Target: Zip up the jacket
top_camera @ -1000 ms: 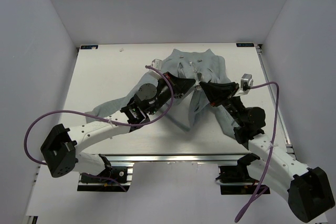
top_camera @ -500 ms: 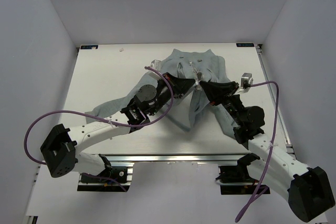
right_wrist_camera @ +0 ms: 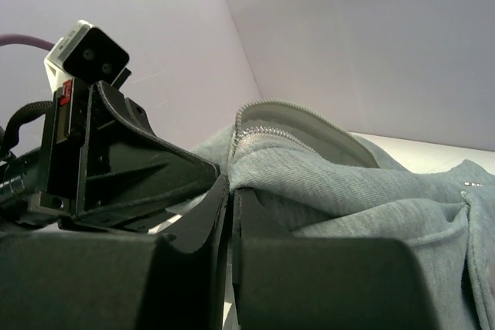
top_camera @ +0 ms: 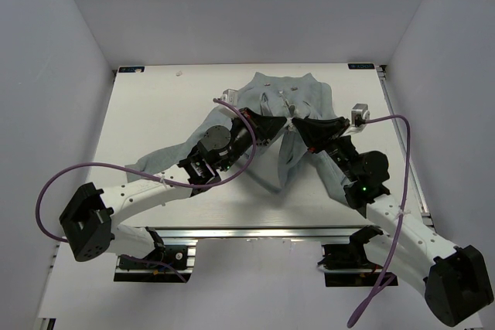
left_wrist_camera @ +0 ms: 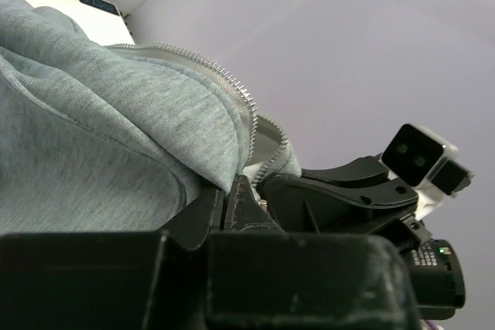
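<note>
The light grey jacket (top_camera: 298,90) lies bunched on the white table, right of centre, with one sleeve (top_camera: 155,161) trailing to the left. My left gripper (top_camera: 283,123) and right gripper (top_camera: 300,123) meet tip to tip over its front opening. In the left wrist view the left gripper (left_wrist_camera: 230,185) is shut on a fabric edge lined with zipper teeth (left_wrist_camera: 241,92). The right wrist view shows the right gripper (right_wrist_camera: 230,188) shut on the other front edge, with zipper teeth (right_wrist_camera: 271,130) just above it. No zipper slider shows in any view.
The table (top_camera: 170,106) is boxed in by pale walls on three sides. An aluminium rail (top_camera: 247,233) runs along the near edge between the arm bases. Purple cables (top_camera: 62,179) loop beside each arm. The other arm's camera (left_wrist_camera: 418,152) is close by in each wrist view.
The two grippers have drawn slightly closer together over the jacket's front, and the right arm has shifted a little to the left. Both stay shut on the fabric.
</note>
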You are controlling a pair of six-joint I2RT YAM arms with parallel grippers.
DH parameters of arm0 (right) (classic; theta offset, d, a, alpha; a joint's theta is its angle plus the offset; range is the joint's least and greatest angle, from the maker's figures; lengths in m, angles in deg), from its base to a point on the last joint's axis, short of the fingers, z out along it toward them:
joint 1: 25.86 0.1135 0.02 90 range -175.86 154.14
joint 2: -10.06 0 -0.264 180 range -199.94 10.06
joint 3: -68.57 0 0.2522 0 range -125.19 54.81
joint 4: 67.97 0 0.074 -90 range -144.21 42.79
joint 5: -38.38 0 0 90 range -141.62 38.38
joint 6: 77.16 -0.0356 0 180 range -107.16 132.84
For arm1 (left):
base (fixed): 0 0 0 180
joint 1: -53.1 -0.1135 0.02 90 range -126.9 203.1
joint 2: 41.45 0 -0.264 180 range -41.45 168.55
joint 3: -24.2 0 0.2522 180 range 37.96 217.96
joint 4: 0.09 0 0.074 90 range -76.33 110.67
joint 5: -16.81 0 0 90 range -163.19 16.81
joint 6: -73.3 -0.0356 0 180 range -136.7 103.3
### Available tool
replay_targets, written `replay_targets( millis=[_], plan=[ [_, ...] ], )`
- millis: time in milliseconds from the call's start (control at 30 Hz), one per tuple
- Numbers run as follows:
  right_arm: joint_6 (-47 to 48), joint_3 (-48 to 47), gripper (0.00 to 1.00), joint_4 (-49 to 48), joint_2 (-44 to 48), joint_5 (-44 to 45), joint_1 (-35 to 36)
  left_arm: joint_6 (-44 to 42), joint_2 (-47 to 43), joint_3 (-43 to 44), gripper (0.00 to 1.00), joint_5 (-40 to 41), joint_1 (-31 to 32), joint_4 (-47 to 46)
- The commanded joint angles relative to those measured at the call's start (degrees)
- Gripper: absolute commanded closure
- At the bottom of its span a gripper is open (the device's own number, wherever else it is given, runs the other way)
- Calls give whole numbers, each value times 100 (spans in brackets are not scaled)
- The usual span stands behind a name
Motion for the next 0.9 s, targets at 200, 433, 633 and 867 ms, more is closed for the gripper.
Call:
replay_targets(
  millis=[200,433,633,867],
  plan=[
    [293,-328,100,-279,109,34,-8,-117,-180,103,100,-263,129,-127],
    [381,-390,100,-50,83,114,-8,-292,-374,-11,100,-192,129,-293],
    [390,-434,100,-102,-32,-88,-8,-767,-304,33,100,-667,138,-592],
    [425,-372,100,-76,91,-9,-8,-803,-268,16,100,-589,129,-584]
  ],
)
